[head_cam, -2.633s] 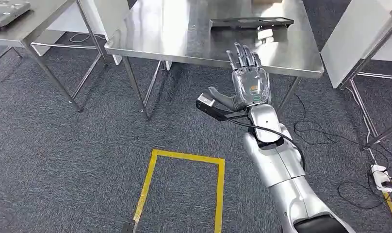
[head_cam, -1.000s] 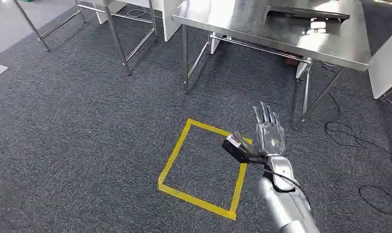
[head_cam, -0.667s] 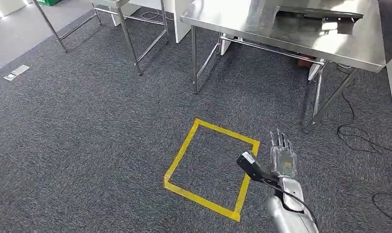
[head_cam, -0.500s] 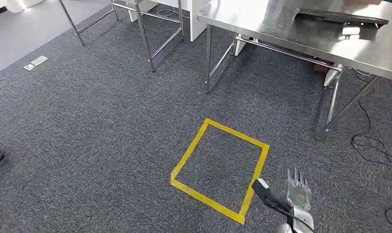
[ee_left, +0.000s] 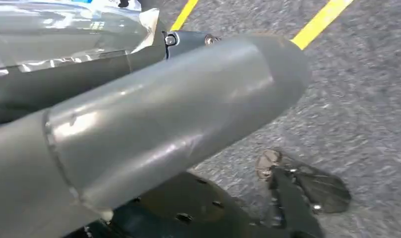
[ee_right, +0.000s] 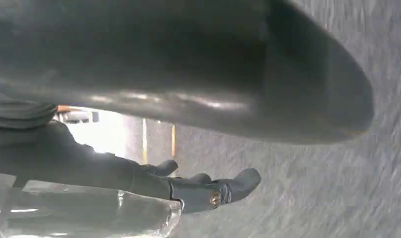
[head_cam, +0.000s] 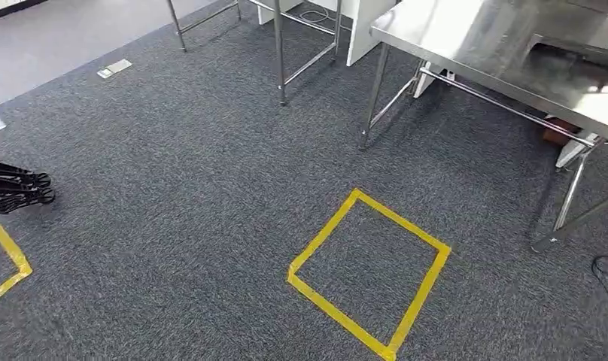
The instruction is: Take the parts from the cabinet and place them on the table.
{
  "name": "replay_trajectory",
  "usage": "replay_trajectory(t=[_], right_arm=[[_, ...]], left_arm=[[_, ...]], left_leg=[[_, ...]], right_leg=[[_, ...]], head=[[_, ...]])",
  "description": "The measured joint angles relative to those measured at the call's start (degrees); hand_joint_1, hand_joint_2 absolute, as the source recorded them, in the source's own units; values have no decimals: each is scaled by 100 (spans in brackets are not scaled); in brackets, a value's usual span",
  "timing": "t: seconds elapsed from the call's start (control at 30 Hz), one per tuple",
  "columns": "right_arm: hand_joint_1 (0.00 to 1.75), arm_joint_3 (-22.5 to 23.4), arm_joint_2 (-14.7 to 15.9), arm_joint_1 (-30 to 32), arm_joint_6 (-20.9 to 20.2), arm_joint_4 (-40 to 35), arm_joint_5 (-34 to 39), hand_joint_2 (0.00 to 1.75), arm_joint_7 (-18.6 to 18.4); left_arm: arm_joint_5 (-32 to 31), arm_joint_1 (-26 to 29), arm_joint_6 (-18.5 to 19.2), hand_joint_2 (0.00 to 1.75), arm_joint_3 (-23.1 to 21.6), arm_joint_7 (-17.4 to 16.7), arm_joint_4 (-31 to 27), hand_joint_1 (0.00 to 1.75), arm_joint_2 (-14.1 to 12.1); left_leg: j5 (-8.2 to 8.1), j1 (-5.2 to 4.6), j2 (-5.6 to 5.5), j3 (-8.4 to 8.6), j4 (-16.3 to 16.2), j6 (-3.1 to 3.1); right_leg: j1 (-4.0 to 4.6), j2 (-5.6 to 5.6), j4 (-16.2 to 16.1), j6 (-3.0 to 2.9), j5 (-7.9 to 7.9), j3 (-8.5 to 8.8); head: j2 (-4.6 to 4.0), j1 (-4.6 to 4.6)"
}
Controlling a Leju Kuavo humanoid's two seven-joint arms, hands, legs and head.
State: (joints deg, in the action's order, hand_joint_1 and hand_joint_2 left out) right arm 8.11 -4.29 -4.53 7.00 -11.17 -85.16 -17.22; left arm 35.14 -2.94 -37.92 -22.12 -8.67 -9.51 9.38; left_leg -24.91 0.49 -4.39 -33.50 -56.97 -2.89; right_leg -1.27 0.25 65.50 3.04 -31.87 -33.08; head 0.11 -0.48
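View: the whole head picture is swinging, because the camera is turning, not the things. The steel table (head_cam: 466,37) is sliding off toward the upper right of the frame, and the yellow taped square (head_cam: 338,316) is now lying lower centre.

Right arm: it was raised in the middle of the head view a moment ago and has been sinking out of the bottom edge.

Right hand: the right hand (ee_right: 139,178) is hanging over grey carpet. Its dark fingers (ee_right: 238,183) are stretching out loosely apart and are grasping nothing.

Left hand: the left hand (ee_left: 154,119) is showing as a thick grey thumb over carpet and yellow tape. I cannot tell how its fingers are lying, and no part is showing in it.

Task's thing: a dark flat part (head_cam: 587,51) is lying on the steel table, at the upper right edge of the frame, well apart from both hands.

New in frame: black wheeled legs (head_cam: 19,192) are coming in at the left edge, with another strip of yellow tape (head_cam: 7,259) below them.

Meaning: one part appears to be delivered already. The robot is probably turning away from the table, empty-handed, to go back to the cabinet for the next part.
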Motion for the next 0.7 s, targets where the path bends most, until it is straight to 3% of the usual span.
replay_trajectory(t=[0.03,0.07,0.1,0.2,0.23,0.27,0.3,0.37,0.4,0.43,0.47,0.5,0.53,0.57,0.6,0.63,0.7], right_arm=[[0,-15,-15,-10,-372,20,-15,0,70],[0,-37,-37,-8,-712,48,-22,0,155],[0,-52,-50,0,-889,70,-24,0,212],[0,-52,-105,-29,-1138,87,51,0,251],[0,-17,-118,-41,-1249,87,206,0,249],[0,56,-120,-28,-1290,85,371,0,240],[0,133,-124,-1,-1293,87,513,0,230],[0,325,-125,56,-1279,87,734,0,129],[0,405,-120,63,-1273,90,765,0,105],[0,477,-120,67,-1264,90,763,0,98],[0,516,-120,63,-1258,90,758,0,98],[0,544,-122,57,-1253,90,750,0,96],[0,566,-126,52,-1249,90,748,0,96],[0,584,-124,52,-1242,90,745,0,96],[0,599,-124,62,-1238,90,745,0,96],[0,617,-120,59,-1238,90,745,0,98],[0,641,-124,39,-1236,90,745,0,94]], left_arm=[[-24,-12,177,0,-57,-295,0,0,4],[-55,-23,372,0,-113,-566,2,0,-2],[-65,-34,498,0,-157,-729,4,0,-2],[-94,-32,721,0,-249,-841,20,0,-9],[-103,-28,916,0,-291,-803,24,0,-33],[-105,-26,1013,0,-336,-755,24,0,-33],[-107,-29,1062,0,-367,-729,24,0,-37],[-109,-21,1027,0,-404,-653,24,0,-48],[-140,-9,1003,0,-422,-650,24,0,-48],[-199,8,981,0,-474,-653,24,0,-48],[-227,11,972,0,-524,-663,24,0,-48],[-236,10,970,0,-553,-666,24,0,-48],[-245,7,972,0,-568,-668,24,0,-50],[-258,2,972,0,-592,-668,24,0,-46],[-271,-6,970,0,-621,-670,26,0,-46],[-273,-4,970,0,-642,-670,26,0,-46],[-271,11,970,0,-645,-672,28,0,-46]], left_leg=[[11,4,-68,-2,-6,24],[20,-14,-129,-20,-24,61],[17,-28,-185,-42,-49,98],[93,21,-326,-96,10,240],[65,39,-225,-117,-37,253],[-76,5,101,-180,-193,270],[-316,9,284,-335,-531,292],[-787,19,392,-776,-1501,328],[-869,22,404,-914,-1802,342],[-810,32,419,-918,-1826,348],[-651,41,435,-785,-1589,348],[-440,51,479,-541,-1159,345],[-230,56,612,-227,-611,333],[-153,54,916,35,-191,315],[-161,21,888,57,-115,274],[-158,12,824,41,-118,241],[-140,-40,691,-10,-118,170]], right_leg=[[-40,156,-530,53,177,274],[-82,471,-872,61,210,421],[-58,412,-891,-10,238,414],[17,249,-882,-147,282,458],[-43,173,-929,-218,330,451],[-24,110,-932,-236,340,453],[-9,25,-932,-264,335,454],[30,-170,-928,-292,329,439],[36,-251,-927,-292,328,431],[36,-337,-927,-293,326,429],[35,-403,-926,-294,323,430],[33,-466,-926,-295,318,437],[32,-525,-925,-279,303,453],[64,-566,-922,-251,285,473],[127,-613,-898,-203,243,419],[120,-663,-911,-181,240,444],[107,-787,-929,-147,254,527]], head=[[0,7],[0,28],[0,16],[0,11],[0,11],[0,-21],[0,-59],[0,-55],[0,-59],[0,-55],[0,-57],[0,-57],[0,-59],[0,-63],[0,-68],[0,-4],[0,-11]])
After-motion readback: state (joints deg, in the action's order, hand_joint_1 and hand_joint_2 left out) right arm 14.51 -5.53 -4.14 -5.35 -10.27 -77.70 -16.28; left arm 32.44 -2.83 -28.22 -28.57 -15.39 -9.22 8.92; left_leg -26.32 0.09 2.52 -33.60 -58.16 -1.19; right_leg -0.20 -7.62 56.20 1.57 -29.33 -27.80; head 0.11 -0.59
